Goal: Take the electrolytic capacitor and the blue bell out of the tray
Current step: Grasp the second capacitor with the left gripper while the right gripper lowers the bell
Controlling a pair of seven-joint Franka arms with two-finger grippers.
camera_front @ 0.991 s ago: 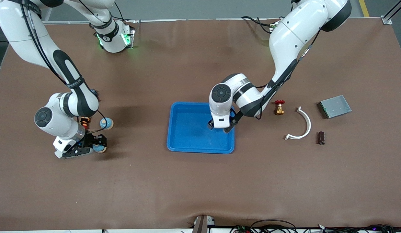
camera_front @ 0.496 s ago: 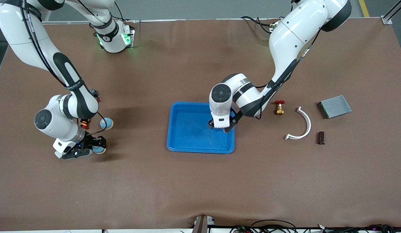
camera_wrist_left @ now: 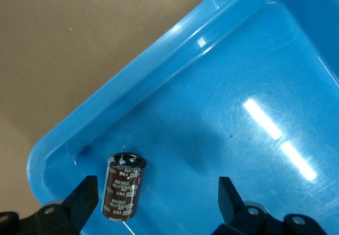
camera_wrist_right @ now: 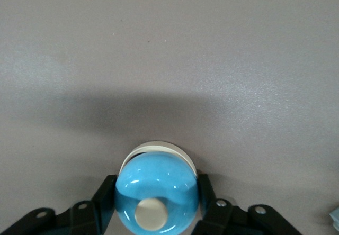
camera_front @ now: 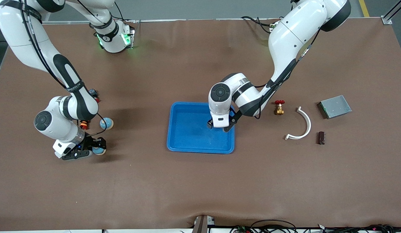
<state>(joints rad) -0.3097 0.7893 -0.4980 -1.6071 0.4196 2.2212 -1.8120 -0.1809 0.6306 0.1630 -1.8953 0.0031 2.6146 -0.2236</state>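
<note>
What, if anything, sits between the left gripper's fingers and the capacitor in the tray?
Nothing visible. The left gripper hangs open over the tray, and the electrolytic capacitor stands between its fingers, close to one of them, near the tray's corner.

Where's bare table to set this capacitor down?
Bare brown table between the bright-blue plastic tray and the front camera. Crowded at the left arm's end: brass valve, white curved strip, grey metal plate, small dark cylinder. Right gripper has its fingers around the blue bell.
</note>
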